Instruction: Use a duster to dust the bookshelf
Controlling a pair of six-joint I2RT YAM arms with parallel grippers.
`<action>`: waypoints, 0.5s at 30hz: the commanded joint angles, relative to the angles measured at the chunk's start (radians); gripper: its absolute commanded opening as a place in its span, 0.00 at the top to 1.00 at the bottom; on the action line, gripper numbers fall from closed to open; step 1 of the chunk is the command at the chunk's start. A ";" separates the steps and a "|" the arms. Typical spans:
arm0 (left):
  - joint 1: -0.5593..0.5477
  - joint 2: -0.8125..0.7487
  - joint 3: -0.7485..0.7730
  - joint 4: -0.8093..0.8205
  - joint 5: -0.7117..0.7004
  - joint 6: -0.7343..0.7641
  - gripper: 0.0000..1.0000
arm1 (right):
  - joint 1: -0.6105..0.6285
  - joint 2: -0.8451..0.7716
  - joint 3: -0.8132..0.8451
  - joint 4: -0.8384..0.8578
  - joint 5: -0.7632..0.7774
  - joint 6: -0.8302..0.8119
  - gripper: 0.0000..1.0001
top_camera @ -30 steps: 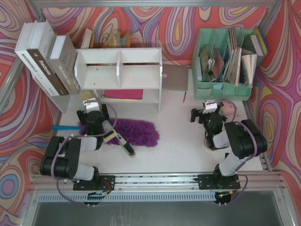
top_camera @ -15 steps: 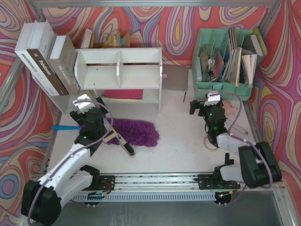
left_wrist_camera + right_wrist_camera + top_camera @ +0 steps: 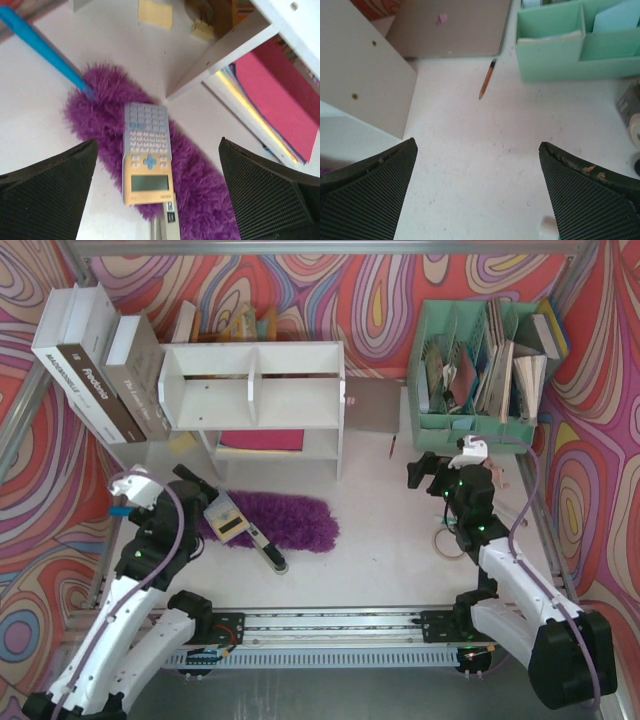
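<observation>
The duster lies on the table in front of the bookshelf (image 3: 255, 390), its fluffy purple head (image 3: 290, 522) pointing right and its blue handle (image 3: 121, 511) pointing left. A gold and grey calculator (image 3: 225, 521) rests on the head. My left gripper (image 3: 193, 510) is open, hovering at the handle end of the head. In the left wrist view the calculator (image 3: 146, 150) and purple head (image 3: 200, 185) sit between its fingers, with the handle (image 3: 40, 45) top left. My right gripper (image 3: 440, 474) is open over bare table to the right of the bookshelf (image 3: 360, 75).
Large books (image 3: 100, 365) lean left of the shelf. A mint-green organizer (image 3: 480, 370) with papers stands back right. A pencil (image 3: 486, 79) and a grey board (image 3: 455, 25) lie beside the shelf. A grey dark-tipped tool (image 3: 270, 555) pokes out beside the duster. A tape roll (image 3: 447, 540) lies under the right arm.
Both arms have unfolded from their bases. My left gripper has risen, staying near the handle end of the duster head. The right gripper has also risen. Both stay open.
</observation>
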 commanded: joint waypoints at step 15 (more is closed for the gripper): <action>0.024 0.090 -0.114 -0.161 0.245 -0.213 0.39 | 0.005 -0.022 -0.046 -0.074 -0.073 0.042 0.01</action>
